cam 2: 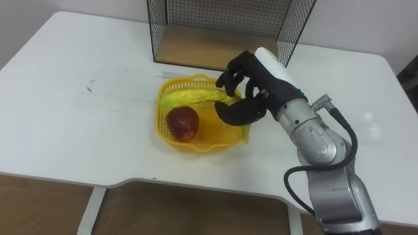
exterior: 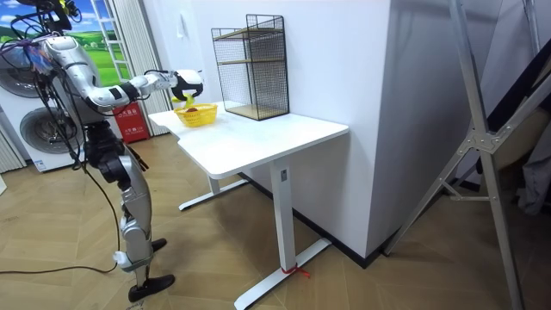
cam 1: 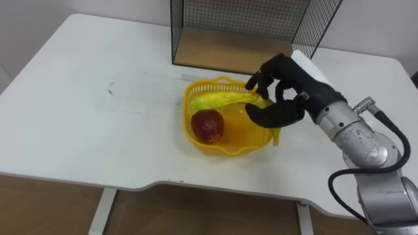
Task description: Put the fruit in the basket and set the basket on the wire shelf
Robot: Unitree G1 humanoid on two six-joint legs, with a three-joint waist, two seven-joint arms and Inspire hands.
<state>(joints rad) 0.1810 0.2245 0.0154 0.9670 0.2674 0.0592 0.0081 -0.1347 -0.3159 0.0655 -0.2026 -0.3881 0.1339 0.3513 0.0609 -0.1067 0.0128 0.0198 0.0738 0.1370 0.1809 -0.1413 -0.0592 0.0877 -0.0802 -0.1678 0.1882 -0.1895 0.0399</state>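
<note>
White and wide, your surface (cam 1: 98, 117) fills the frame, with the wire shelf (cam 1: 248, 26) standing at its far edge, top centre. Your right hand (cam 1: 287, 91) comes in from the right, fingers curled round the banana (cam 1: 219, 100) over the right rim of the yellow basket (cam 1: 222, 149). Left of the hand, the banana's free end reaches across the basket, just above the red apple (cam 1: 208, 125) lying inside.

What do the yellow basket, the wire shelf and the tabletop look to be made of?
Basket: likely moulded plastic, glossy and slightly translucent yellow, with an open lattice wall.
Wire shelf: thin black mesh, apparently matte coated metal, over a base board that looks like wood or wood laminate, brown and flat.
Table: smooth white top, probably laminate, with a faint sheen and small dark scuffs.
</note>
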